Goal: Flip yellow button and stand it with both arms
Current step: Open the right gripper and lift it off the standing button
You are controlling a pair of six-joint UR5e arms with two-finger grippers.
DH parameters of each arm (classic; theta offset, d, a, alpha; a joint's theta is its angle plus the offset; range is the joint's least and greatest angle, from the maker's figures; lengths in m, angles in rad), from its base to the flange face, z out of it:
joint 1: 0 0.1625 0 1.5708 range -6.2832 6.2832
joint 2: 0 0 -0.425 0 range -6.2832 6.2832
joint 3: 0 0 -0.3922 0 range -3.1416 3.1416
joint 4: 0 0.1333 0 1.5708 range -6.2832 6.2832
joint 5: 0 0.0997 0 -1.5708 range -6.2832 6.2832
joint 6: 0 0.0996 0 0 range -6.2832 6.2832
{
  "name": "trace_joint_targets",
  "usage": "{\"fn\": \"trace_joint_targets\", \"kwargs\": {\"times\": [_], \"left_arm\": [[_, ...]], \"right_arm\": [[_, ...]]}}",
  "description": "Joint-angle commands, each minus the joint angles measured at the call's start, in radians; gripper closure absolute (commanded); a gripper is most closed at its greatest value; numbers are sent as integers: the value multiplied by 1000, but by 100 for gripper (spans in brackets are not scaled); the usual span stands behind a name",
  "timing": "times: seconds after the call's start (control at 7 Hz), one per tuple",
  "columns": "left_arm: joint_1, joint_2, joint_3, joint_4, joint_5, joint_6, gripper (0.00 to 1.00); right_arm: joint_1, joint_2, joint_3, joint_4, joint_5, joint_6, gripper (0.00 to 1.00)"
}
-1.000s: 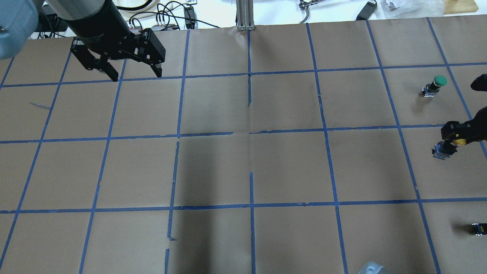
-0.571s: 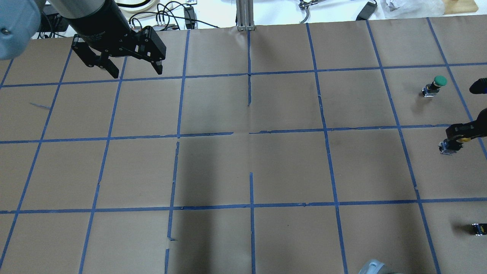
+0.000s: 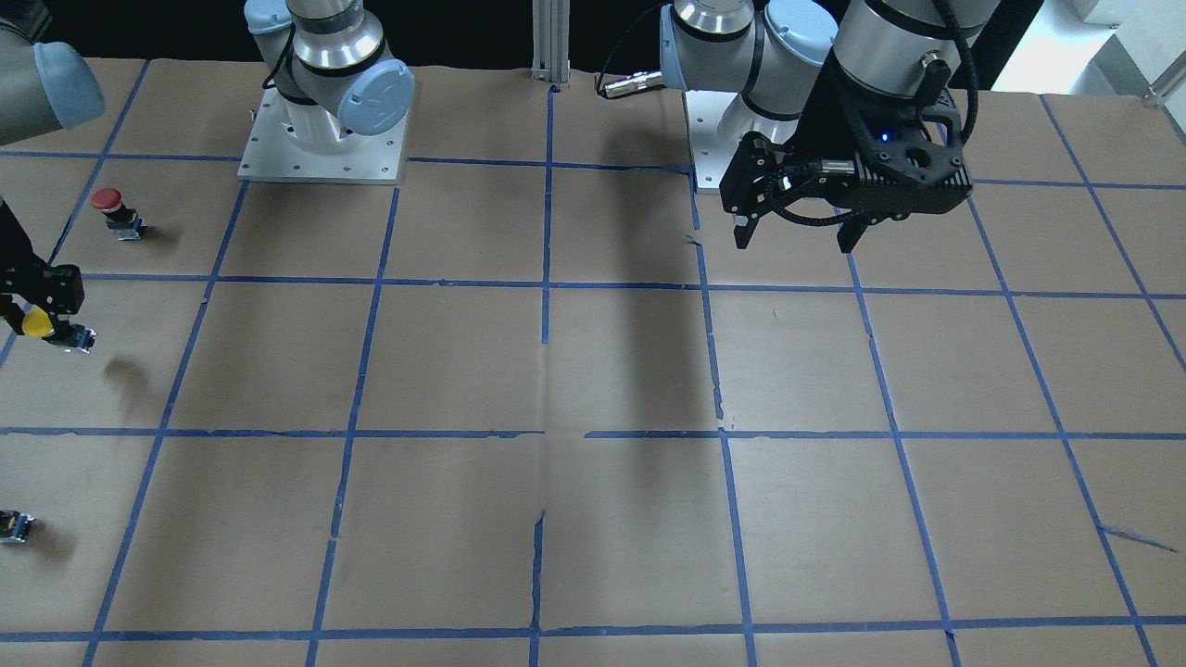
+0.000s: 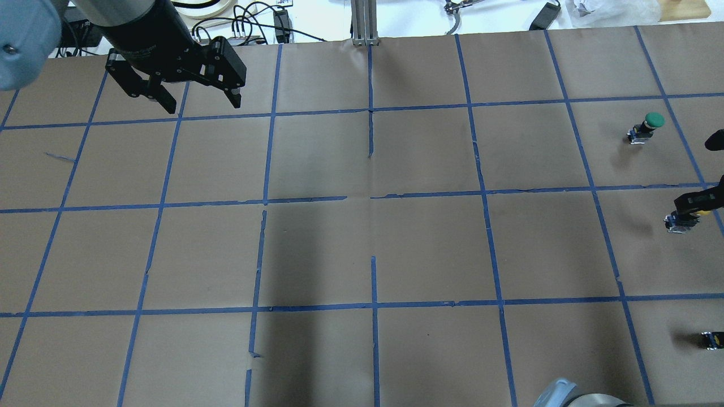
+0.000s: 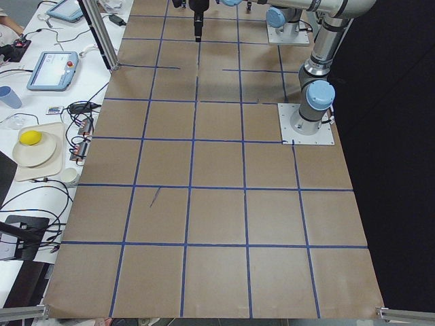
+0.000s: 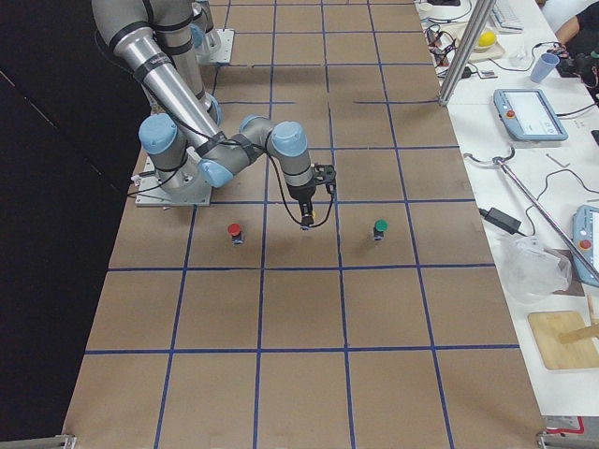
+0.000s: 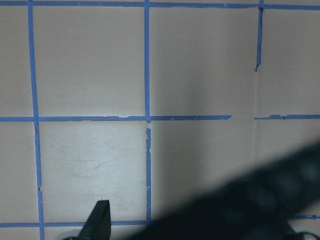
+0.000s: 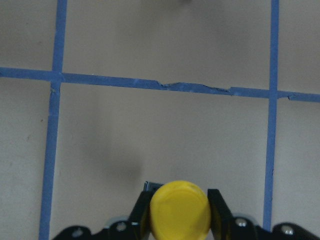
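Right tool (image 8: 180,206) pinches yellow button (image 8: 179,212), clearest in its wrist view.

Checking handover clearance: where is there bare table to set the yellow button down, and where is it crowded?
Bare: the centre squares between left tool and right tool. Crowded: the robot's right end, where red button, held yellow button and green button line up.

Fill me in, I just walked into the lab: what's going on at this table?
The right gripper has the yellow button clamped by its cap, held off the table; its shadow lies apart from it. The left gripper hangs open and empty over the table's other side. A red button and a green button stand to either side of the held one. The flip is not yet done.
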Motion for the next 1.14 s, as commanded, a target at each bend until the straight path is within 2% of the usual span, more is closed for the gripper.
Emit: {"fn": "trace_joint_targets", "kwargs": {"times": [0.0,0.14,1.0], "left_arm": [[0,1,-2,0,-1,-4,0],[-3,0,-5,1,-1,-7,0],[3,-5,12,1,8,4,0]], "right_arm": [[-5,38,31,-102,-1,-13,74],[-3,40,48,-165,-3,-57,73],[-5,66,58,-172,3,-61,69]]}}
